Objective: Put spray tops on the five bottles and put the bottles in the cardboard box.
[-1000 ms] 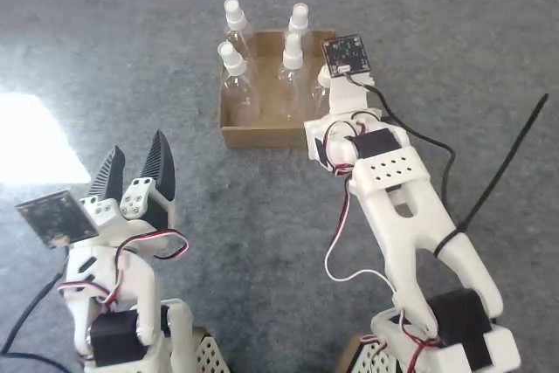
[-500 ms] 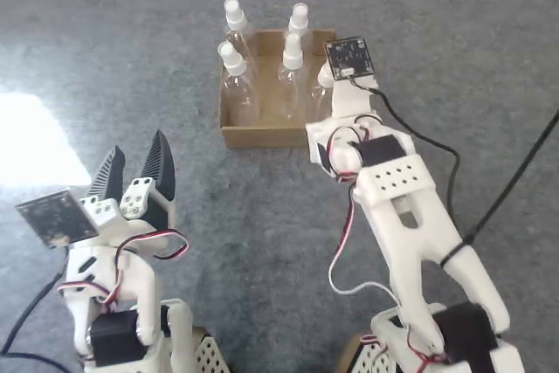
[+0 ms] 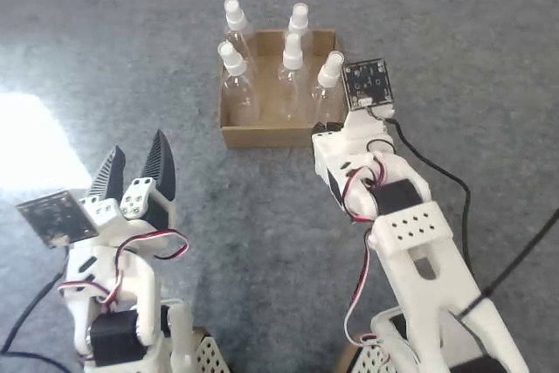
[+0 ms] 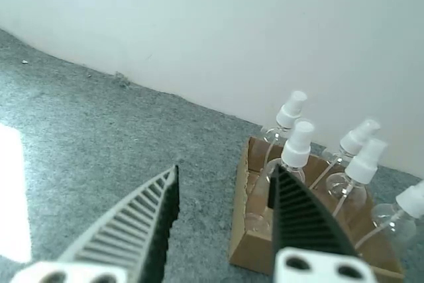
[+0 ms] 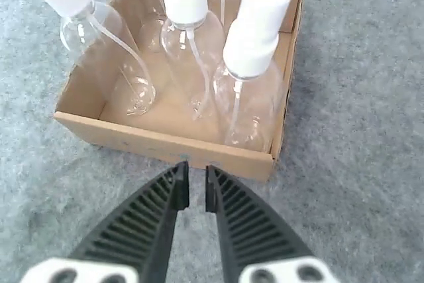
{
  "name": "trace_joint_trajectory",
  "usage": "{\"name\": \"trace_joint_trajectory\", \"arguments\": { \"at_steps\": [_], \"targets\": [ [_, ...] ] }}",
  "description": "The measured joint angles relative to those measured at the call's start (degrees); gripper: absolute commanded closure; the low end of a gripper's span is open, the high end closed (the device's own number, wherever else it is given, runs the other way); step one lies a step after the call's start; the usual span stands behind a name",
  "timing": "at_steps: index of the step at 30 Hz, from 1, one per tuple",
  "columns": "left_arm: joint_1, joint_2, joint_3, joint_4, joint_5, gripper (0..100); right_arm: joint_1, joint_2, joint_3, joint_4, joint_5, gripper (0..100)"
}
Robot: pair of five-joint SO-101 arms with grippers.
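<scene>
The cardboard box [image 3: 262, 135] stands at the far middle of the table, holding several clear bottles with white spray tops. One of them, a bottle [image 3: 328, 85], stands upright in the box's near right corner. My right gripper [image 5: 196, 171] hovers just outside the box's near wall [image 5: 165, 144], shut with only a slit between the fingers and nothing in it. The nearest bottle [image 5: 249, 91] is right behind that wall. My left gripper [image 3: 135, 146] is raised at the near left, open and empty, well away from the box [image 4: 255, 250].
Grey carpet-like table surface [image 3: 262, 216] lies between the arms and the box. A bright patch of light [image 3: 26, 137] falls at the left. A white wall [image 4: 232, 24] rises behind the table. Black cables [image 3: 437, 155] trail beside the right arm.
My right arm has drawn back from over the box toward the near side, uncovering the bottle in the near right corner. The left arm has not moved.
</scene>
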Motion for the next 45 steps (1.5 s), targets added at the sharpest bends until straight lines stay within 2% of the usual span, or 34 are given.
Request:
{"name": "trace_joint_trajectory", "arguments": {
  "at_steps": [9,22,45],
  "targets": [
    [4.31,0.0,0.0,0.0,0.0,80,0.0,-6.68,4.04,-0.7,0.0,98.5],
    [4.4,0.0,0.0,0.0,0.0,80,-0.09,-26.46,12.04,-0.7,0.0,98.3],
    [4.22,0.0,0.0,0.0,0.0,80,-0.09,-48.35,16.44,3.34,0.0,98.3]
  ]
}}
